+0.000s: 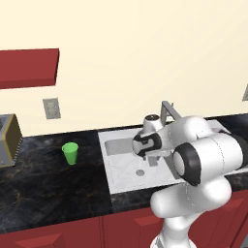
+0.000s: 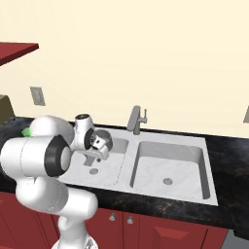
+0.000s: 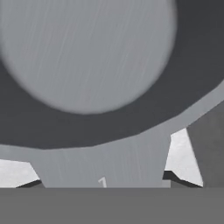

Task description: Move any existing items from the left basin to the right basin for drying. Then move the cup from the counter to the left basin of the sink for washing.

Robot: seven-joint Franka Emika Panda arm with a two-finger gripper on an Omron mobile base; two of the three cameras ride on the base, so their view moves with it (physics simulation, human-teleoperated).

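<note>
- You are looking, in the hand view, straight down onto the pan (image 3: 87,52) at very close range: its round grey floor is lying above, a dark wall is ringing it, and its stubby handle (image 3: 103,157) is pointing toward the camera.
- The handle is sitting between the two dark tips of the gripper (image 1: 153,161). The tips are showing at either edge of it, but you cannot tell from this blurred close-up whether the jaws are clamping it or merely straddling it.
- Judgement: you are working the first step, taking the pan out of the left basin (image 2: 109,168). The next move is calling for a confirmed pinch on the handle, a lift clear of the basin wall, then a carry over the divider into the right basin (image 2: 168,165).
- The cup (image 1: 70,153) is standing upright on the counter (image 1: 48,189), well left of the sink (image 2: 170,138), awaiting its turn.
- The faucet (image 2: 136,120) is rising at the back edge between the bowls; you should be keeping the lift low and forward of it.
- Beyond, a cream wall is carrying an outlet plate (image 1: 51,108) and a dark red wall cabinet (image 1: 29,67).
</note>
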